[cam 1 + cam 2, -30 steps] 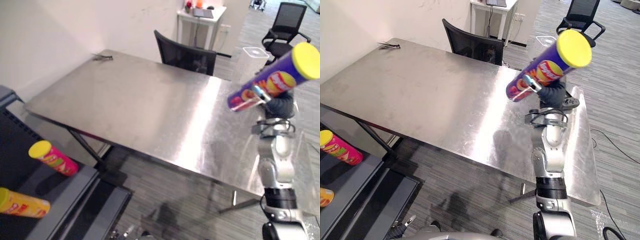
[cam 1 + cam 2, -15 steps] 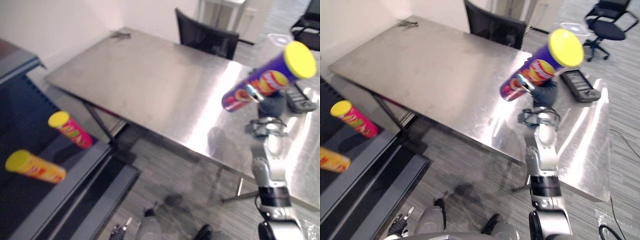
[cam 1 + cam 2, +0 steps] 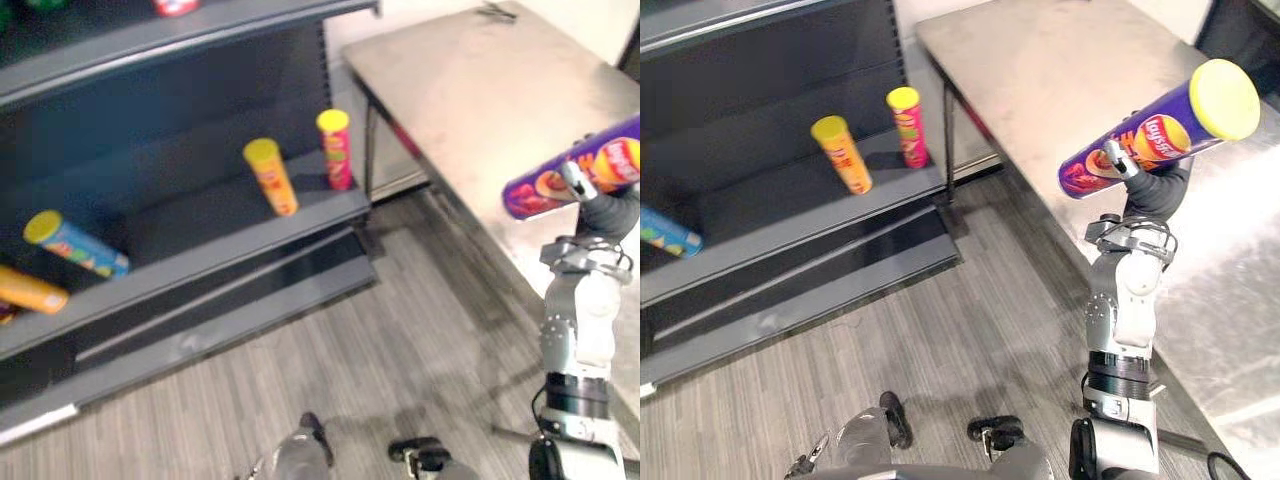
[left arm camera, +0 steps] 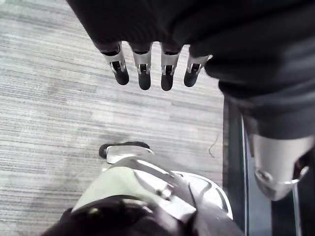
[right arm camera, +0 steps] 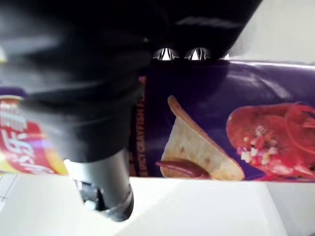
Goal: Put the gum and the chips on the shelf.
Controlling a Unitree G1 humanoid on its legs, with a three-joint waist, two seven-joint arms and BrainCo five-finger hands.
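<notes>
I judge the job barely begun: my right robot hand (image 3: pixel 1152 188) is clamped round the chips (image 3: pixel 1150 128), a glossy purple tube with a yellow lid, tilted near the brushed-steel surface (image 3: pixel 1060 60) and well apart from the dark flat shelf (image 3: pixel 770 215), while the left robot hand (image 4: pixel 143 61) hangs straight-fingered and empty.

Chip cans: purple can (image 3: pixel 1150 140), orange can (image 3: pixel 271 176), red can (image 3: pixel 335 148), blue can (image 3: pixel 75 243), second orange can (image 3: pixel 32 290). One shelf (image 3: pixel 200 250). One tabletop (image 3: pixel 470 80). Two hands: left hand (image 4: pixel 143 69), right hand (image 3: pixel 1152 188).
</notes>
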